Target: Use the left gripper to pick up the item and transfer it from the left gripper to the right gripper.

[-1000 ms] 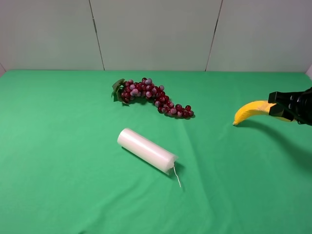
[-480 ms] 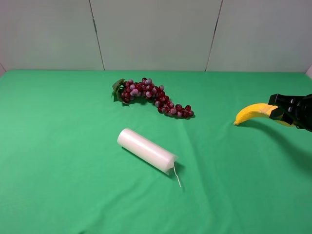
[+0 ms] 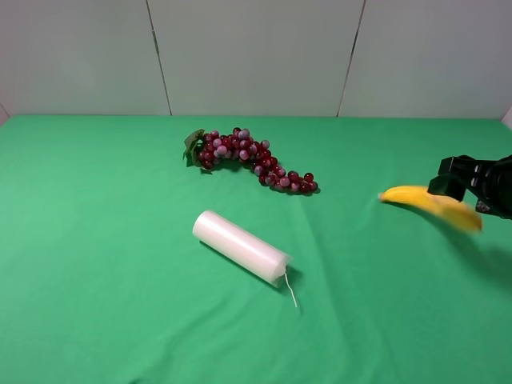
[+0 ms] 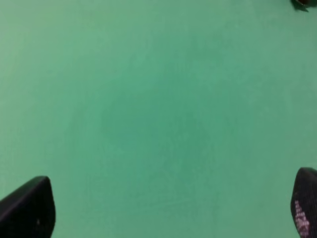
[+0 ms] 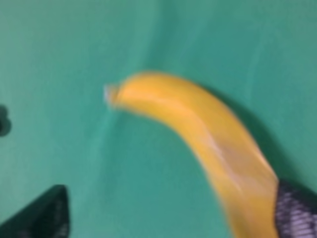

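Jaws spread on right gripper (image 3: 460, 190); banana (image 3: 432, 206) motion-blurred, grip unclear.

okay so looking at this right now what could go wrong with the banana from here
The banana is motion-blurred beside the right gripper, whose fingers stand apart, so it is probably dropping free. It may bounce or roll on the green cloth toward the table's right edge. Being curved, it could settle at an awkward angle for any regrasp.
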Controlling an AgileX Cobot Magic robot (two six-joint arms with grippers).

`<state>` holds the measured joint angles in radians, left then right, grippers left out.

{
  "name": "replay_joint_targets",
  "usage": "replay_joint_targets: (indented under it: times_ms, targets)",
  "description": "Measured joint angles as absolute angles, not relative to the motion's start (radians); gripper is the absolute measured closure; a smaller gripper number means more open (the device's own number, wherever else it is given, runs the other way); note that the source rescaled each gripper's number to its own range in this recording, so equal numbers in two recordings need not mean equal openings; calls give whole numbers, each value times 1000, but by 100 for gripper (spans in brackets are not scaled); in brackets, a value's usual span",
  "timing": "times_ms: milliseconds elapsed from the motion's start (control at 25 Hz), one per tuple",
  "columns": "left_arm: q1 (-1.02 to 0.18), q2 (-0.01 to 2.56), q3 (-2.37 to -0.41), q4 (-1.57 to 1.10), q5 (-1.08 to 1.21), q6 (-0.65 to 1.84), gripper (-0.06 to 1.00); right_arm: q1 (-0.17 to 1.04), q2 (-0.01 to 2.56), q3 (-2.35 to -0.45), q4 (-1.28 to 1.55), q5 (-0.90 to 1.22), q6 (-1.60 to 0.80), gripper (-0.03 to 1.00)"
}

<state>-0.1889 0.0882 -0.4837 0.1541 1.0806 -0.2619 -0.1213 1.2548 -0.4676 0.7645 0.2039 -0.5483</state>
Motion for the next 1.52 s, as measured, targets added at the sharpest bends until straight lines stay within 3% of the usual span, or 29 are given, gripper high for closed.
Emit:
replay_joint_targets:
  times_ms: [120,280,880,1520]
  targets:
    - [-189,88,-484,154,1081,-262,2,-121,1255,-468,754,222,-548,0]
    - [-189,88,-484,154,1081,-262,2,-121,1255,-468,751,225,-549,-3]
    - [-189,88,-484,154,1081,-262,2,-121,1256,-504,705,252,-549,-3]
    - [-189,88,-484,154,1081,-262,2,-121,1170,-636,579,485,-473,-3]
